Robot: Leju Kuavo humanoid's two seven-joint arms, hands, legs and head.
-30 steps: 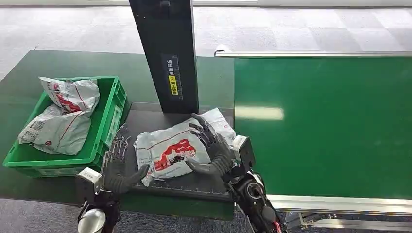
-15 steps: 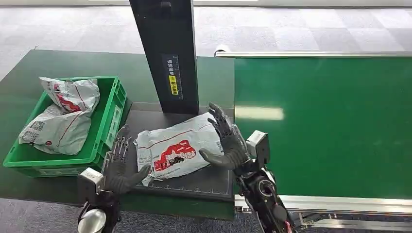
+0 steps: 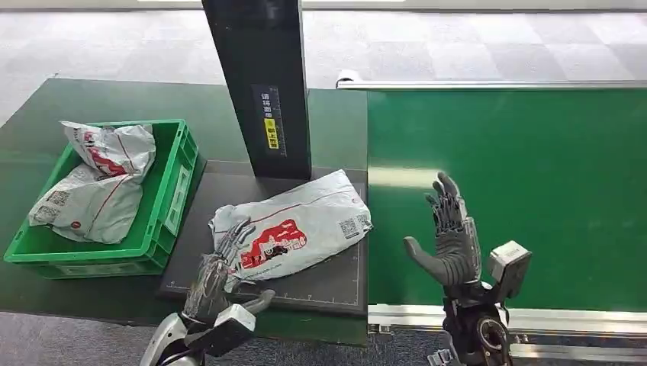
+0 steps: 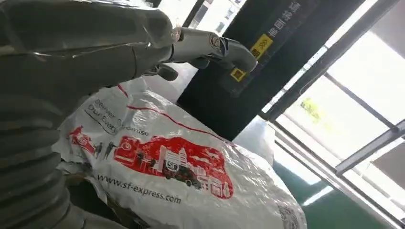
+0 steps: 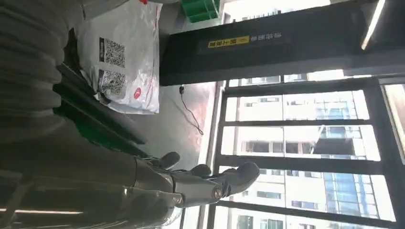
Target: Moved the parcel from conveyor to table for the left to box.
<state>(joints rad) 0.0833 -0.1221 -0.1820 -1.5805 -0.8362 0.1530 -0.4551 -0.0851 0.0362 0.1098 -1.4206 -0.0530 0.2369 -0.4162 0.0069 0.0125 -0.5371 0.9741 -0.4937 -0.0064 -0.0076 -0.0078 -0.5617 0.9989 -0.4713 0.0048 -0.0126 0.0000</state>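
Observation:
A white plastic parcel (image 3: 294,225) with red print lies on the dark table mat (image 3: 336,284), just left of the green conveyor (image 3: 526,191). My left hand (image 3: 217,273) sits at the parcel's near left corner, fingers spread and reaching over its edge, holding nothing. The left wrist view shows the parcel (image 4: 181,176) close below those fingers (image 4: 210,45). My right hand (image 3: 450,236) is raised over the conveyor, open, well right of the parcel. The right wrist view catches the parcel's (image 5: 126,57) barcode end.
A green crate (image 3: 164,202) with two similar parcels (image 3: 95,183) stands at the left on the table. A black upright column (image 3: 263,84) rises just behind the parcel. The conveyor's metal rail (image 3: 534,316) runs along the near edge.
My right hand has let go of the parcel and drawn back to the right over the conveyor. My left hand has moved right to the parcel's near left corner.

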